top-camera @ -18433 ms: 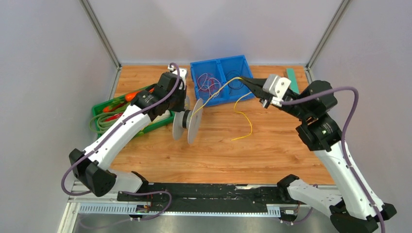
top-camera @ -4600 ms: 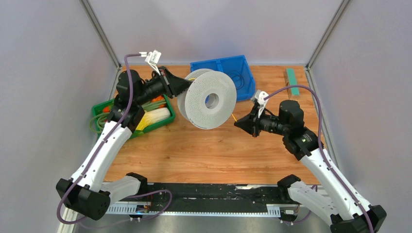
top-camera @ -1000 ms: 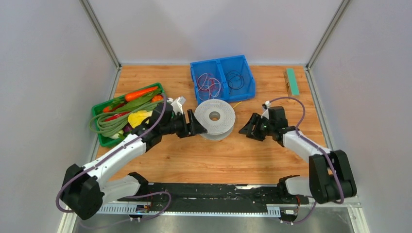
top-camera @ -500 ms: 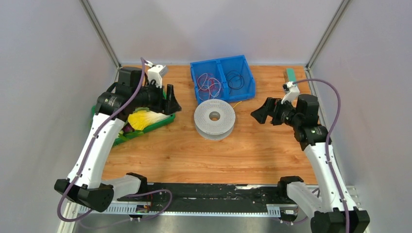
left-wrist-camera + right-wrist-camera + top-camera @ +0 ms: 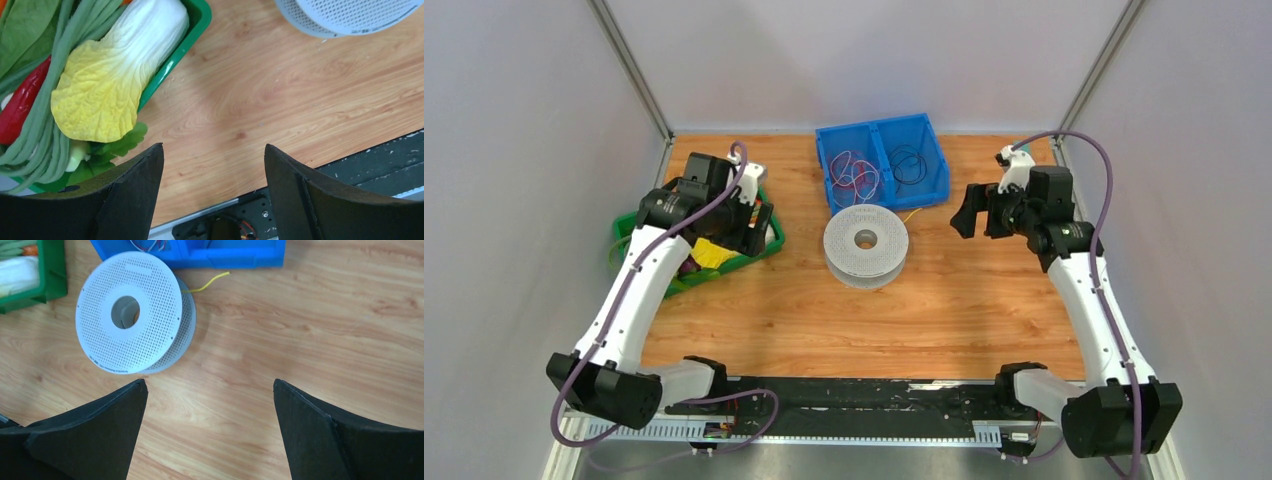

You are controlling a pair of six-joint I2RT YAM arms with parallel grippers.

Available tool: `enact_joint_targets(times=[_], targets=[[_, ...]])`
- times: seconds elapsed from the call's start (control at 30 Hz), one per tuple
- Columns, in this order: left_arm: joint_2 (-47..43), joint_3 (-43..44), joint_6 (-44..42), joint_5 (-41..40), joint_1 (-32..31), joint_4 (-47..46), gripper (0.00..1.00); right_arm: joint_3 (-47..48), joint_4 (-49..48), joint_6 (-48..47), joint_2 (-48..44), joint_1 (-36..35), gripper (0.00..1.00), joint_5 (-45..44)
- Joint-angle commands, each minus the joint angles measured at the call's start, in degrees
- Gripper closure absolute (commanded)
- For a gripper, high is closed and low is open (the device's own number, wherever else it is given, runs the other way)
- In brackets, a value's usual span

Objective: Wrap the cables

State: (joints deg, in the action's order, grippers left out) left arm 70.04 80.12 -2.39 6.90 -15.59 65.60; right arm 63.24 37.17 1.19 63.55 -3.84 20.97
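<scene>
Only a short yellow tail of the cable [image 5: 209, 283] showed, poking from between the flanges of the spool [image 5: 866, 245] at mid-frame on the tabletop [image 5: 824, 320], toward the bin [image 5: 240, 260]; the rest I took to be wound inside; left pincer [image 5: 214, 150] hung apart at the frame's left, right pincer [image 5: 210, 385] apart at the right, both empty; I judged it light, limp, springy, best pinched at that tail.

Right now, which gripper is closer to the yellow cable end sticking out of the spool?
Right. The right gripper, open, hangs just right of the yellow cable end; the left gripper, also open, is beyond the spool, by the corner of the green tray.
</scene>
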Motion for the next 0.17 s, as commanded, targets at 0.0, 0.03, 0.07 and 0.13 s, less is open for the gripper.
enact_joint_targets(times=[0.0, 0.03, 0.07, 0.13], targets=[[-3.41, -0.93, -2.00, -3.38, 0.13, -1.18, 0.19, -0.49, -1.48, -1.54, -1.23, -0.29, 0.00, -0.49], [-3.94, -0.84, -2.26, -4.08, 0.21, -1.44, 0.19, -0.14, -1.48, -1.54, -1.32, -0.29, 0.00, -0.41], [-4.12, -0.67, -2.35, -4.61, 0.21, -1.36, 0.19, 0.30, -1.48, -1.54, -1.67, -0.38, 0.00, -0.41], [-4.47, -0.05, -2.53, -5.84, 0.13, -1.18, 0.18, 1.26, -1.40, -1.54, -2.46, -0.38, 0.00, -0.23]])
